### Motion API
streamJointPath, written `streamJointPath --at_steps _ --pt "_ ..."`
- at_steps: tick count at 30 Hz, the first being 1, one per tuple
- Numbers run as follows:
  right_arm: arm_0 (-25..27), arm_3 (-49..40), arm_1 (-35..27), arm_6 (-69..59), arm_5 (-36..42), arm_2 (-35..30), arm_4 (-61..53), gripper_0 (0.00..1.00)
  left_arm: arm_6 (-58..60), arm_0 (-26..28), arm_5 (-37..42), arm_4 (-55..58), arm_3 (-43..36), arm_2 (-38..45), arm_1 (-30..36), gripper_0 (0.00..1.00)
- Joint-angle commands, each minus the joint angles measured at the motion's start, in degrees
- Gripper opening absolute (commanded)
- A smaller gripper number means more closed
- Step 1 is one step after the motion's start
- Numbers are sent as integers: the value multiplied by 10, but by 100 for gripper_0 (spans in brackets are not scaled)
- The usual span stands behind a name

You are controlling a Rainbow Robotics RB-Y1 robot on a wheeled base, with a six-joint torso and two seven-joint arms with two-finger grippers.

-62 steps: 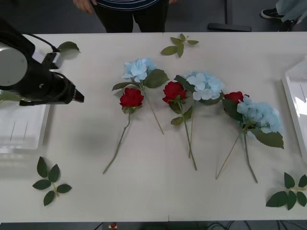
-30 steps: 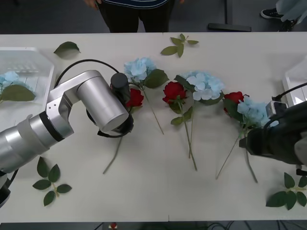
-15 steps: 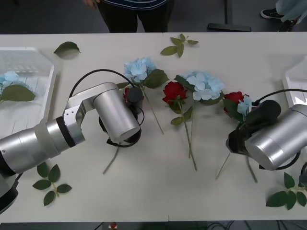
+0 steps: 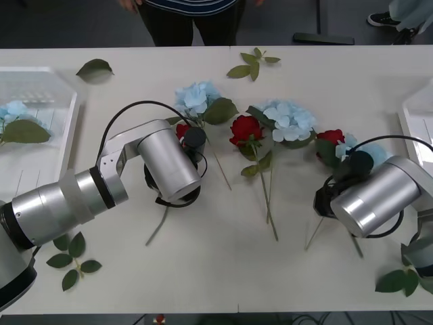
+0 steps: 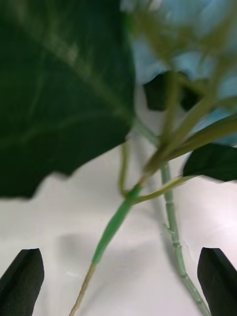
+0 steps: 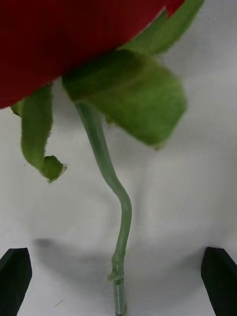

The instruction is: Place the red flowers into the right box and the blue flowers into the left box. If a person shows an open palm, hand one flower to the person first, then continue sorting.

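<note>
My left gripper [image 6: 118, 284] is open just above the table, straddling the stem [image 6: 121, 217] of the left red flower [image 4: 181, 128], whose bloom [image 6: 74, 44] is close ahead. My right gripper [image 5: 118, 284] is open too, over two crossing stems [image 5: 116, 222] below a large leaf [image 5: 54, 94] of the right blue flower [image 4: 349, 145]. Two other red flowers [image 4: 245, 128] [image 4: 331, 137] and two other blue flowers [image 4: 196, 96] [image 4: 289, 118] lie mid-table. The left box [image 4: 47, 84] holds one blue flower [image 4: 13, 112]. The right box [image 4: 414, 122] sits at the right edge. The person [image 4: 186, 17] stands behind the table; the open palm is out of view.
Loose green leaf sprigs lie at the far side [image 4: 250, 64] [image 4: 95, 68], at the near left [image 4: 67, 254] and at the near right [image 4: 399, 279]. The left arm's silver body [image 4: 169, 162] covers the left rose's stem; the right arm [image 4: 369, 196] covers the right flowers' stems.
The left arm swung from the left box to the left rose and settled over it. The right arm came in from the right and shifted slightly left over the right flowers' stems.
</note>
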Motion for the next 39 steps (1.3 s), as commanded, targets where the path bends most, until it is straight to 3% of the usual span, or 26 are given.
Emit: streamJointPath --at_steps 1,2,4,5,6,11,14,16,19,21,30,35,39 --pt "-14 3 11 -22 -12 -4 0 90 12 -18 -3 -3 -6 5 -7 100" --pt "-14 3 11 -23 -15 -4 -1 91 12 -18 -3 -3 -6 5 -7 100" --pt "-14 4 12 -25 -18 -3 -1 91 12 -18 -3 -3 -6 5 -7 31" --pt "-14 4 12 -26 -19 -4 -1 90 12 -18 -3 -3 -6 5 -7 11" --pt "-14 4 12 -27 -20 -3 -1 91 12 -18 -3 -3 -6 5 -7 0" --pt "-14 4 14 -33 -22 -4 -2 89 12 -18 -3 -3 -6 5 -7 0" --pt "-14 4 14 -34 -23 -4 -5 80 12 -18 -3 -3 -6 5 -7 0" --pt "-14 4 14 -35 -22 -3 -7 62 14 -13 -2 -3 -1 0 -11 0" --pt "-14 4 14 -35 -23 -3 -12 18 15 -16 -2 -4 -1 0 -11 0" --pt "-14 4 15 -35 -22 -3 -14 0 16 -17 -2 -5 -2 0 -11 0" --pt "-14 5 14 -38 -23 -3 -16 0 14 -23 22 4 -47 22 15 0" --pt "-13 5 14 -39 -23 -4 -14 0 -40 -12 61 46 -151 83 72 0" --pt "-14 4 11 -39 -23 -4 -13 0 -89 23 45 89 -236 138 128 0"
